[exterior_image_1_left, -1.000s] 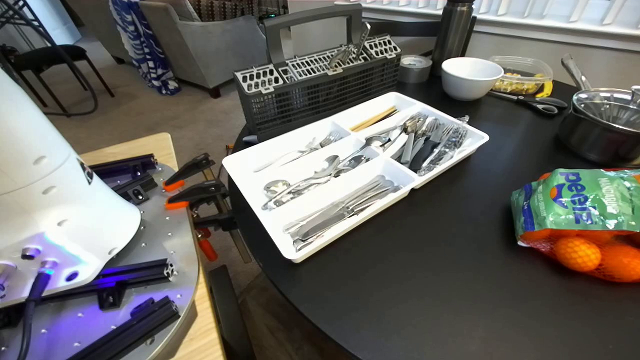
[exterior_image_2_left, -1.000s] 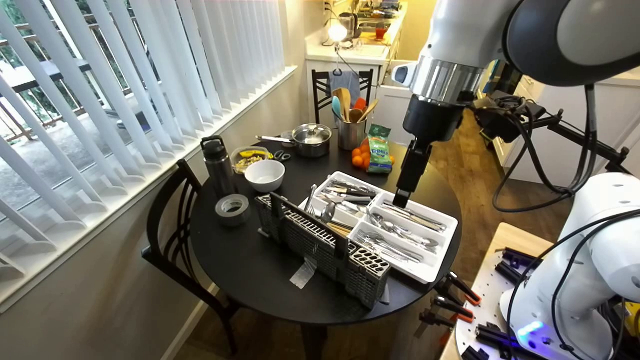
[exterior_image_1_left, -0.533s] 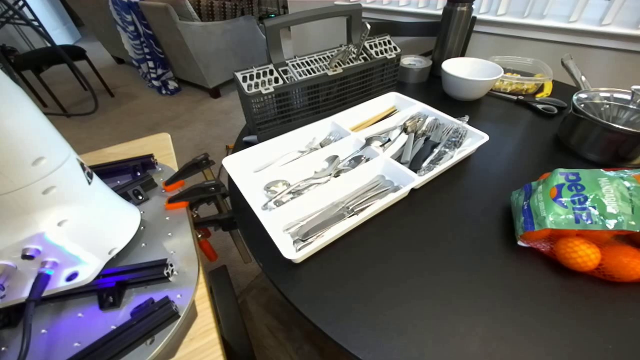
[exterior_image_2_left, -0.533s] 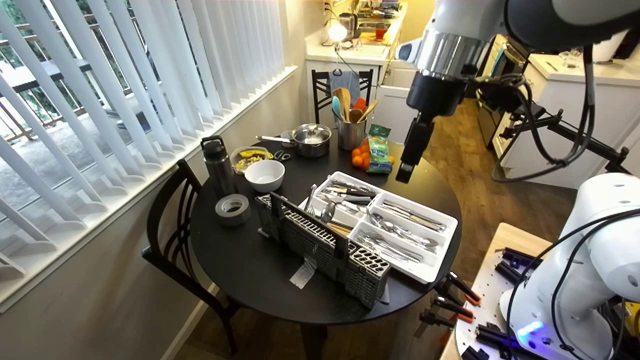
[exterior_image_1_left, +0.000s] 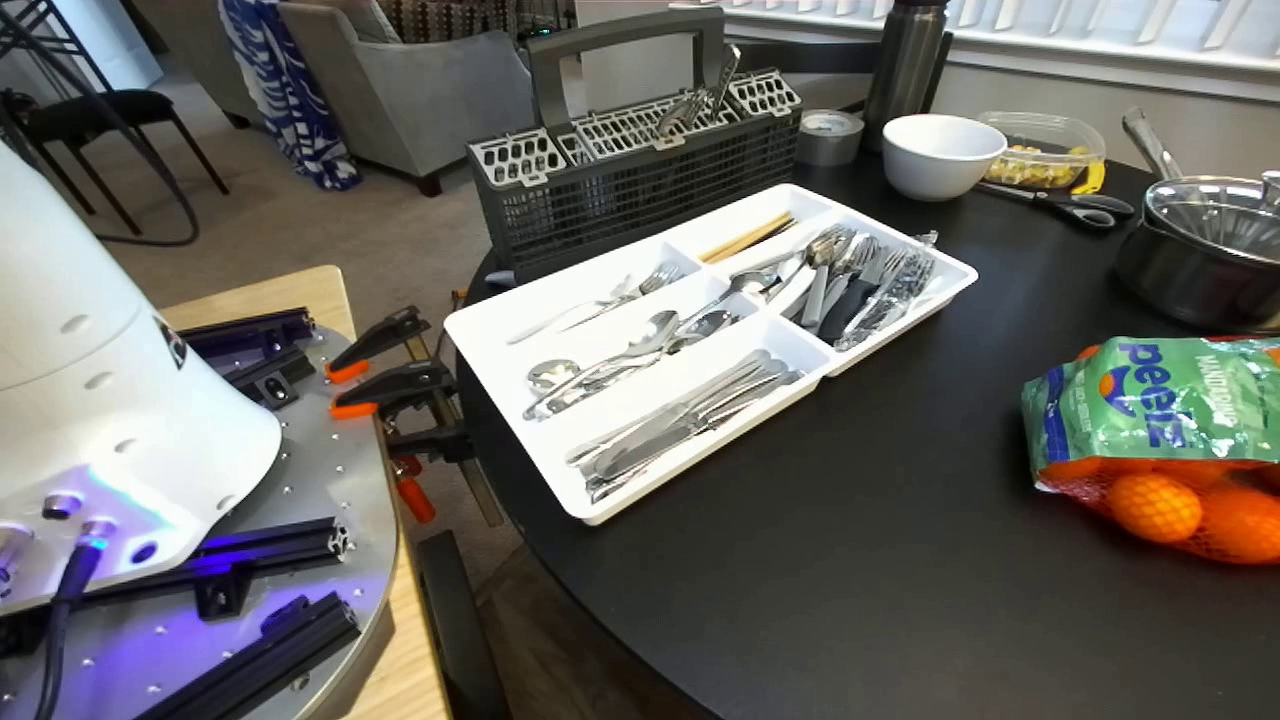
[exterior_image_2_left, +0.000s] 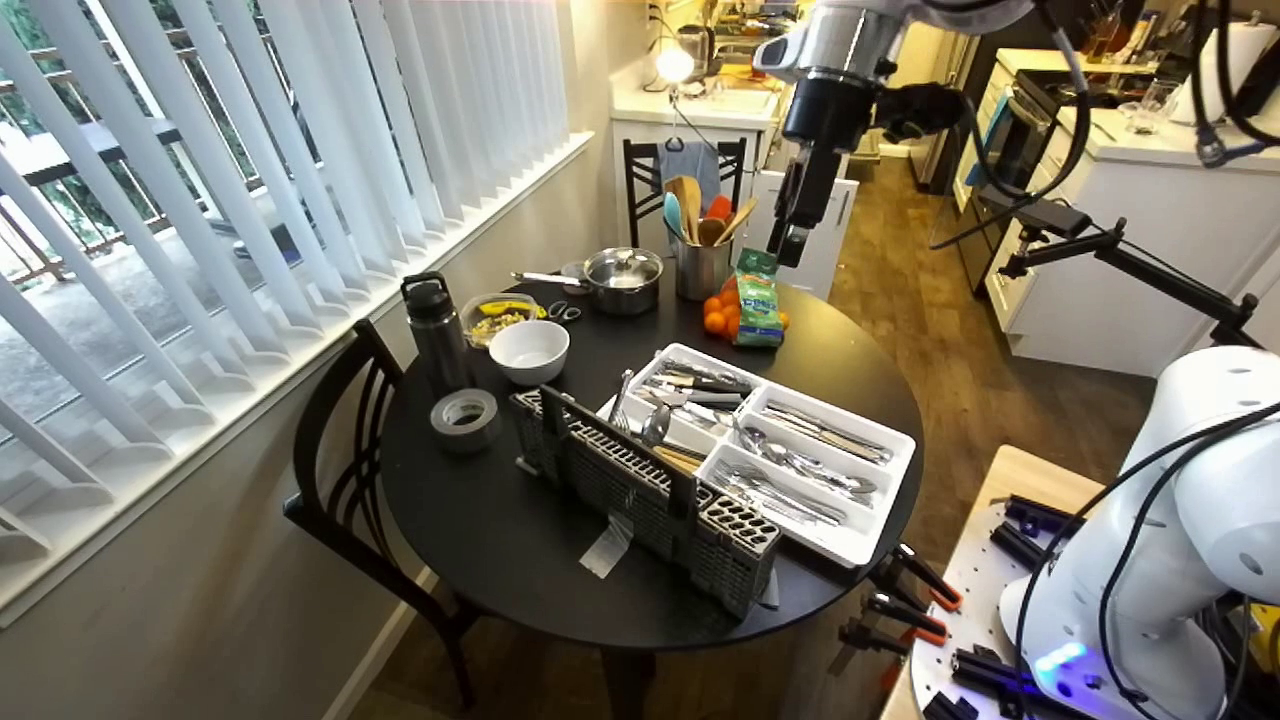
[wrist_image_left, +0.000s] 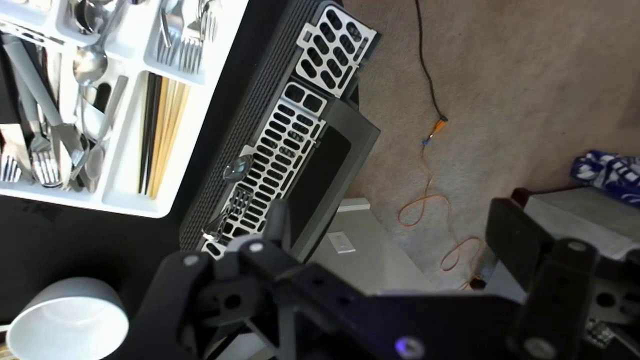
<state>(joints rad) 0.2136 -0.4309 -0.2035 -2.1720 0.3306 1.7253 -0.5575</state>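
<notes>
The fingers (wrist_image_left: 515, 240) hang in the air higher than the bench (exterior_image_2_left: 500, 540), spread wide apart, with carpeted floor (wrist_image_left: 480, 165) showing through the gap between them. In the wrist view the grey cutlery basket (wrist_image_left: 262, 100) lies past the left-side fingertip, which covers part of its end in line of sight; how high above it the fingers are, I cannot tell. A spoon (wrist_image_left: 238, 168) and a fork (wrist_image_left: 240, 197) stick out of its slotted top, just to the left of that same fingertip. Farther left of the fingers, near the basket, sits the white tray (wrist_image_left: 122, 165), its chopsticks (wrist_image_left: 161, 135) in the compartment nearest to the fingers. In both exterior views knives (exterior_image_1_left: 690, 420), spoons (exterior_image_1_left: 615, 368) and forks (exterior_image_1_left: 640, 290) lie in three long compartments of this tray, with mixed cutlery (exterior_image_1_left: 850, 285) in another. A white bowl (wrist_image_left: 67, 327) stands low to the left of the fingers in the wrist view. In an exterior view the bag of mandarins (exterior_image_2_left: 757, 305) shows beneath the fingertips, a little to their left; the utensil pot (exterior_image_2_left: 704, 275) is farther left, then the lidded saucepan (exterior_image_2_left: 622, 295). Well to the left of the fingers, and lower, are the bottle (exterior_image_2_left: 440, 335) and the roll of tape (exterior_image_2_left: 460, 438)
</notes>
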